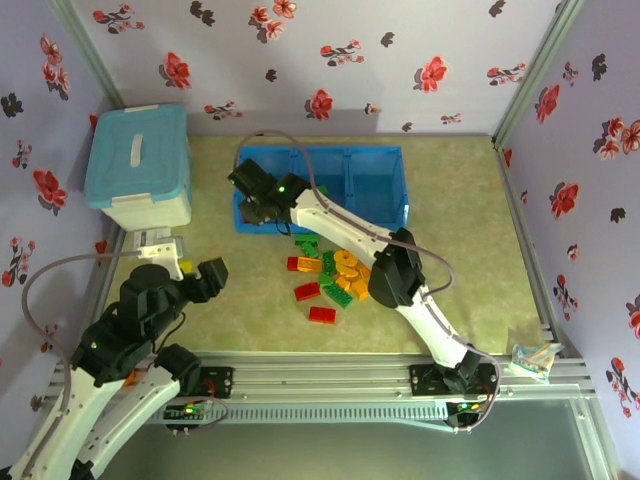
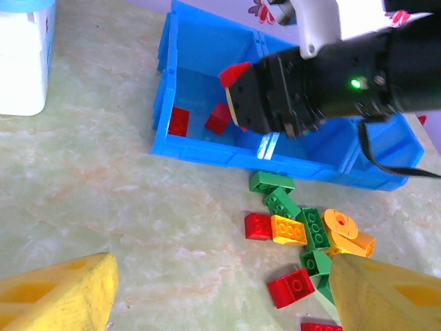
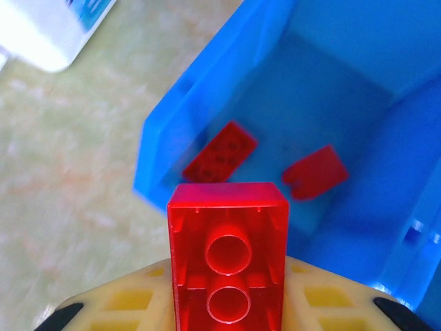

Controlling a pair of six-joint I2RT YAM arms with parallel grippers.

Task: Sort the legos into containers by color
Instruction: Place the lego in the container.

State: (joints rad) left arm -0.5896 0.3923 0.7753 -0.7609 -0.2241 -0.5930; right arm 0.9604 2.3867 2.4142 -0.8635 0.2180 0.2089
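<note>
A pale blue lidded box (image 1: 138,165) on a white base sits at upper left on the mottled green tabletop (image 1: 470,260). Floral-papered walls (image 1: 340,60) stand behind and to both sides. A small striped packet (image 1: 533,360) lies at lower right, beside the metal rail (image 1: 330,375).

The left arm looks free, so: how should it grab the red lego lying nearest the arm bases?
Come straight down on the red lego, jaws across its two long sides. It seems to lie flat, apart from the pile, with bare table along both sides, so they should fit.
</note>
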